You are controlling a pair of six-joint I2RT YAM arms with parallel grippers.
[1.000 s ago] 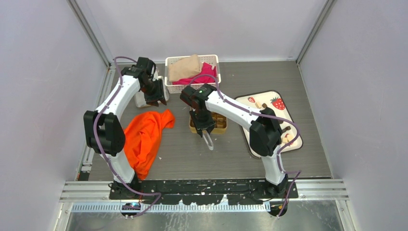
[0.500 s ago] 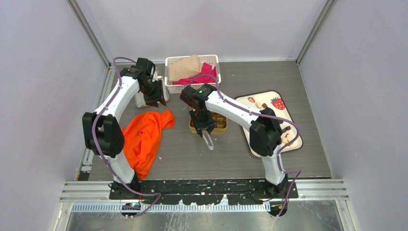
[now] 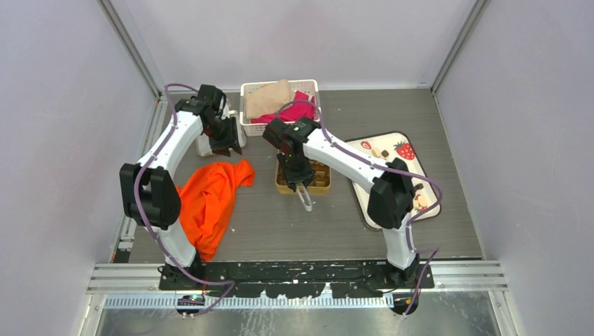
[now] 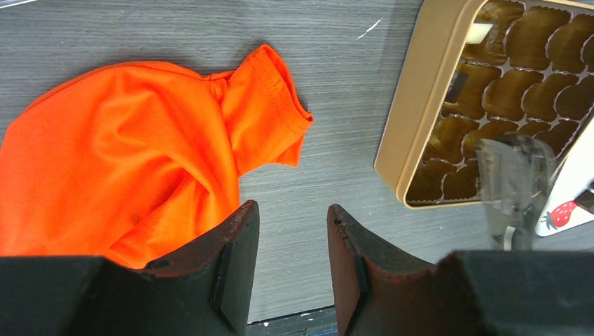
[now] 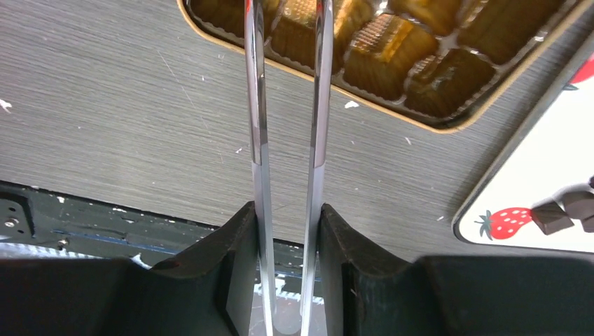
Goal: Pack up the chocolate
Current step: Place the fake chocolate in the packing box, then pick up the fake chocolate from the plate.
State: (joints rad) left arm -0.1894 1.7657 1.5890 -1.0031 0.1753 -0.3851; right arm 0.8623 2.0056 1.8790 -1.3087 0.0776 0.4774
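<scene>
Small chocolate pieces [image 3: 419, 200] lie on the white strawberry tray [image 3: 399, 171] at the right; two dark chocolate pieces [image 5: 558, 211] show at that tray's [image 5: 539, 150] edge in the right wrist view. My right gripper [image 3: 301, 183] [image 5: 287, 210] is shut on metal tongs [image 3: 306, 202] [image 5: 256, 105]. The two tong blades stand apart and reach over the near rim of the gold tin [image 3: 316, 189] [image 5: 392, 115]; their tips are out of view. My left gripper [image 3: 227, 143] [image 4: 291, 210] hangs open over bare table, holding nothing. The tin [image 4: 413, 105] lies to its right.
An orange cloth [image 3: 209, 196] [image 4: 140, 161] lies crumpled at the left. A white basket [image 3: 244, 105] with tan and pink cloths stands at the back. A white object [image 3: 205, 145] sits beside the left gripper. The black base rail [image 3: 294, 274] runs along the near edge.
My right arm has drawn back toward the basket, carrying the tongs farther over the gold tin. The left arm has barely moved.
</scene>
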